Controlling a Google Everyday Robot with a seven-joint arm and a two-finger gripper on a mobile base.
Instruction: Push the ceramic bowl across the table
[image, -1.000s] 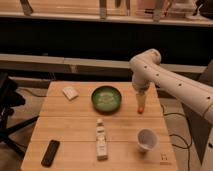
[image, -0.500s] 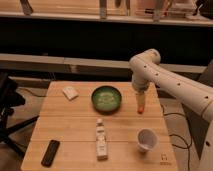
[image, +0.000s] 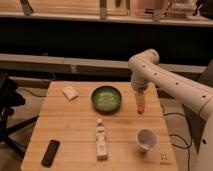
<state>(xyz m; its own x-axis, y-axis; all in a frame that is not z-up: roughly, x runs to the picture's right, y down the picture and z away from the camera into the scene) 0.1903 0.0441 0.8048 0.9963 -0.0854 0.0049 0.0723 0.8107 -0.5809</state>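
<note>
The ceramic bowl (image: 106, 98), dark green with a paler speckled inside, sits on the light wooden table (image: 75, 125), at the far middle. My gripper (image: 141, 107) hangs down from the white arm (image: 150, 67) just right of the bowl, with a small gap between them. Its tip is well above the tabletop. Nothing is seen in the gripper.
A white cup (image: 146, 139) stands near the front right, by a small dark logo (image: 163, 159). A small bottle (image: 101, 140) lies in the front middle, a black remote (image: 50, 152) at the front left, and a white packet (image: 70, 92) at the far left. A dark chair (image: 7, 107) stands left of the table.
</note>
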